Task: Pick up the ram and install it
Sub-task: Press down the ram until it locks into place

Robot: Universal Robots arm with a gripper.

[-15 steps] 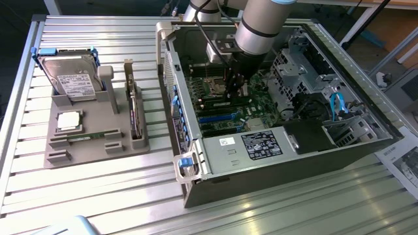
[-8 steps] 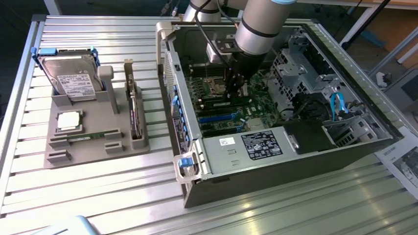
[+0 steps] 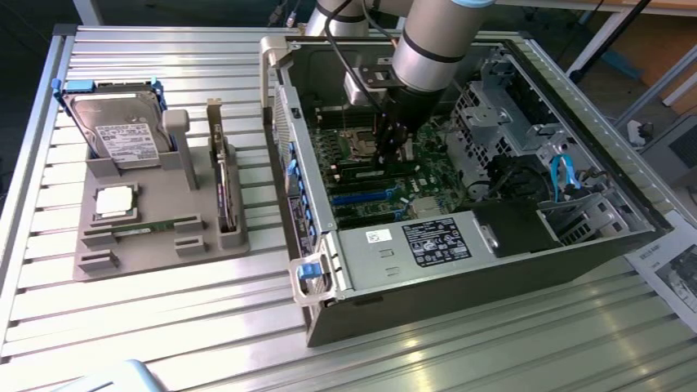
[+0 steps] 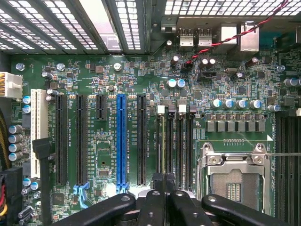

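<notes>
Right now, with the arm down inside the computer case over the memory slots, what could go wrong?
The gripper is shut and hangs just above the memory slots; if the stick isn't lined up with one slot, pushing could bend it or strain the motherboard. The open processor socket sits right beside those slots, so a sideways slip might hit it. The arm also stands close to the case wall.

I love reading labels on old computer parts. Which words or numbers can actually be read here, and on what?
None can be read.
Hard drive label: print too small.
Power supply label: blurred.
White sticker on the case: unreadable.
Motherboard slot lettering: too small.
</notes>
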